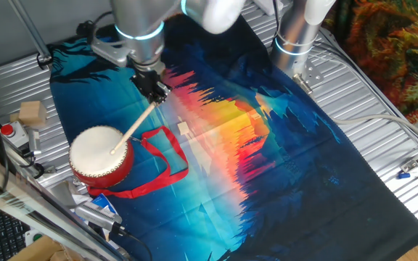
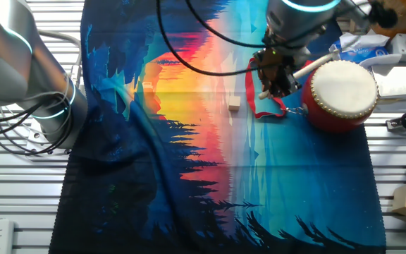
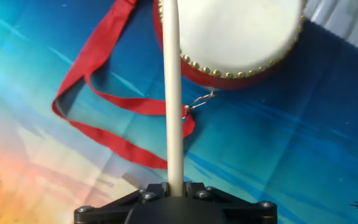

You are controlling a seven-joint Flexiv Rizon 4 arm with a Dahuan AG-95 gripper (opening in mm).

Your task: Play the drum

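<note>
Pale wooden stick clamped in your gripper, tip over the skin of the drum on the cloth's corner: striking step, so next dip the wrist briefly, then lift.

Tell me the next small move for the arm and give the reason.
Probably a short lift of the stick, then a tap back down. The gripper is shut on the stick's near end, and its far tip lies over the drum head, well above the skin, so the aim across the table looks right and only a stroke is missing.
</note>
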